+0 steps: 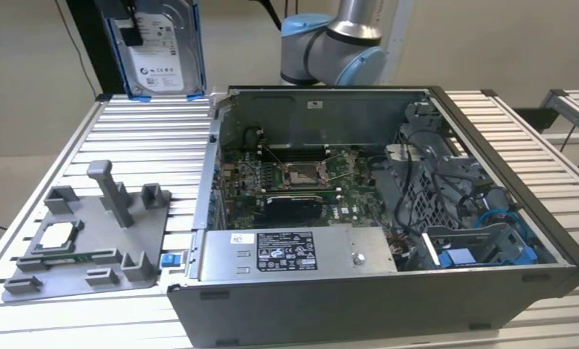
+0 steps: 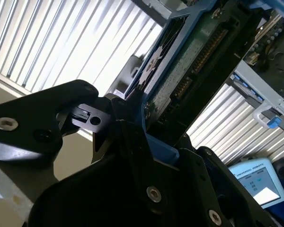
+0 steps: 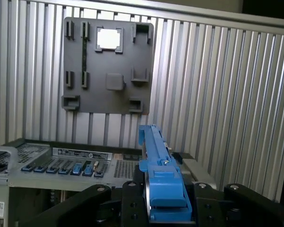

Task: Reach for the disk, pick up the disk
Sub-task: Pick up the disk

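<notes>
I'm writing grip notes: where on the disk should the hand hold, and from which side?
Pinch the disk at one end across its thickness, coming edge-on over a blue rail. It is flat and stiff, and the hand looks shut on it that way.

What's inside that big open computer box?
Inside the open grey metal computer case: a green circuit board with a square silver socket, a grey labelled power-supply box, dark cables and blue plastic brackets. The box covers whatever lies beneath it.
</notes>
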Controlling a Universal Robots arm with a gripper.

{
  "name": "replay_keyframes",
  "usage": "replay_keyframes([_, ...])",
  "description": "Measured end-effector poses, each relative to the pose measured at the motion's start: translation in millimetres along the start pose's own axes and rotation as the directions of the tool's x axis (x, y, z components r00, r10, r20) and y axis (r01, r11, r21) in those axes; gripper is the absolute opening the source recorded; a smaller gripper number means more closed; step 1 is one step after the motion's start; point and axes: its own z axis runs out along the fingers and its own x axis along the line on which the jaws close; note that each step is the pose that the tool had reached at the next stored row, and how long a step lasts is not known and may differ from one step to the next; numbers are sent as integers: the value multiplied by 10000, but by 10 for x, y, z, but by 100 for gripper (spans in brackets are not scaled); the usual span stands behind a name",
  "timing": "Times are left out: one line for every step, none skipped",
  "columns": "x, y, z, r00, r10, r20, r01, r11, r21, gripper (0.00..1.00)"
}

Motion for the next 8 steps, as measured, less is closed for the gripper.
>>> replay_keyframes([3, -39, 1, 10000, 0, 0, 0, 10000, 0, 0])
replay_keyframes([7, -78, 3, 10000, -1, 0, 1, 10000, 1, 0])
replay_keyframes([10, -118, 4, 10000, -1, 0, 1, 10000, 0, 0])
replay_keyframes([13, -157, 5, 10000, 0, 0, 0, 10000, 0, 0])
replay_keyframes([16, -196, 6, 10000, 0, 0, 0, 10000, -1, 0])
replay_keyframes([19, -237, 8, 10000, 1, 0, -1, 10000, 0, 0])
replay_keyframes([23, -279, 9, 10000, -1, 0, 1, 10000, 0, 0])
replay_keyframes([26, -318, 10, 10000, -1, 0, 1, 10000, -1, 0])
